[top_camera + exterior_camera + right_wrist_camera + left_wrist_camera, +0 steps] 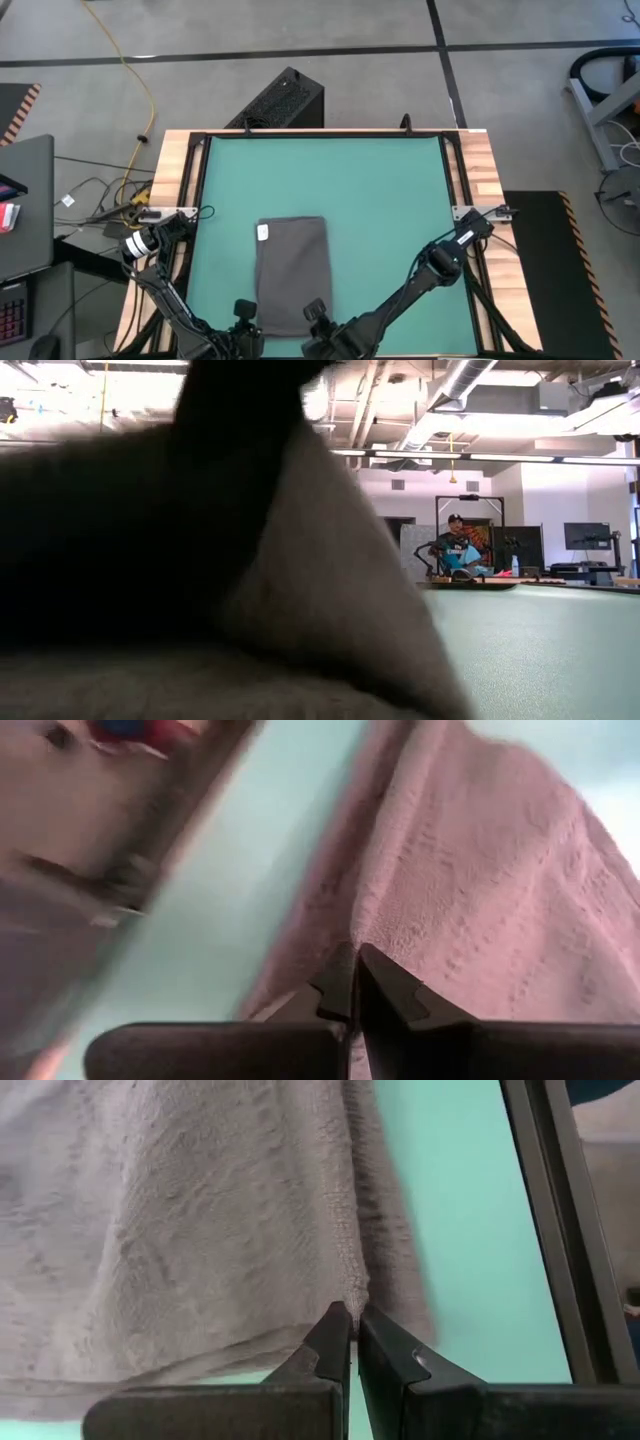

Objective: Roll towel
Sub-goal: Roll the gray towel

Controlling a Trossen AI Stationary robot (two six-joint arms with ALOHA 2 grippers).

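Left pincer (353, 1318) clenched on towel (292, 270) near edge, right pincer (352, 960) likewise, green table (380, 190).

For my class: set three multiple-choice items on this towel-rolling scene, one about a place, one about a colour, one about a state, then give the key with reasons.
1. Where is the dark grey soft cloth towel?
A. at the green tabletop's near edge
B. at the far edge
C. on the floor

2. What colour is the small label?
A. red
B. white
C. yellow

3. How do the left gripper and right gripper stand?
A. both wide open
B. one open
C. both pinched on the towel's edge

Key: A, the high view shows it nearest the arms; B, label reads white; C, each wrist view shows fingertips closed on cloth.
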